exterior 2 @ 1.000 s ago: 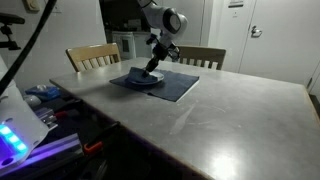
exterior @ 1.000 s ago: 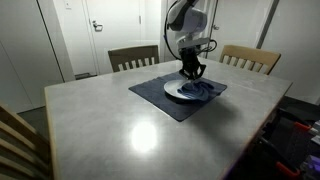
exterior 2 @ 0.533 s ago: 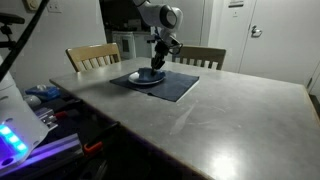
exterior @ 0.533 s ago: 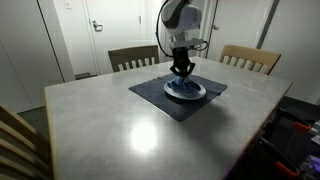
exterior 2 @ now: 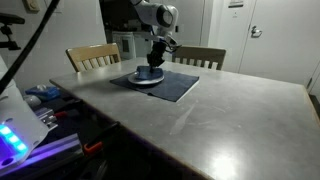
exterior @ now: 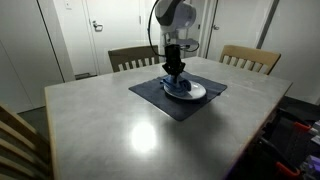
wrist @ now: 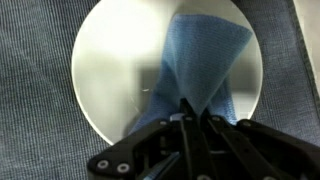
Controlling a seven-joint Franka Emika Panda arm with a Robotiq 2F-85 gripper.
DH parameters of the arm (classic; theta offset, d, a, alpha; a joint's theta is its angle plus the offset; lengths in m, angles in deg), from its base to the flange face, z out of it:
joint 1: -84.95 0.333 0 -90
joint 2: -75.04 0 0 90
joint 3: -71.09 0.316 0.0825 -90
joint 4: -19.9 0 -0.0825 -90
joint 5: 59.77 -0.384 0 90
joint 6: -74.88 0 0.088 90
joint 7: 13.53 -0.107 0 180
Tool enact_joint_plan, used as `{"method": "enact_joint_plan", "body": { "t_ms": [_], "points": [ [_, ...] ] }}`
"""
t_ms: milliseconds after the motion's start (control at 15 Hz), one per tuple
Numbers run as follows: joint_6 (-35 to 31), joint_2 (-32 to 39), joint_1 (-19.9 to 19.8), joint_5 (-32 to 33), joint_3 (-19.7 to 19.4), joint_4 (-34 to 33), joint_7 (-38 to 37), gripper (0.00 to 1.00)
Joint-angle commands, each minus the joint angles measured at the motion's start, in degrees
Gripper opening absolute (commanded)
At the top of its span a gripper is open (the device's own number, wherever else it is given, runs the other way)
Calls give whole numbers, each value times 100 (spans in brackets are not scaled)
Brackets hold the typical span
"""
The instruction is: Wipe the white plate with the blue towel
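Blue towel (wrist: 205, 60) was clamped in the hand (wrist: 190, 108) and pressed onto the white plate (wrist: 110, 70) on the dark mat (wrist: 40, 120). Wiping was judged underway; a sweep across the bare glaze was called for next.

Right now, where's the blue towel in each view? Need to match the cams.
Exterior view: blue towel just right of centre, upper half.
Exterior view: left of centre, upper half.
Wrist view: right of centre, narrowing down into the fingers.
Shared landmark: the white plate under it.
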Motion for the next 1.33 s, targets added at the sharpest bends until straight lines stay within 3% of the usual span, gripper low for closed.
{"method": "enact_joint_plan", "body": {
  "t_ms": [0,267,533,1067,1267],
  "points": [
    [306,239,-183,92,273,-274,929,2],
    [665,300,-215,209,399,-340,1711,2],
    [1401,368,-181,269,401,-482,1956,2],
    [2988,738,-123,346,80,-795,879,2],
    [2987,817,-226,63,-27,-823,282,2]
  ]
}}
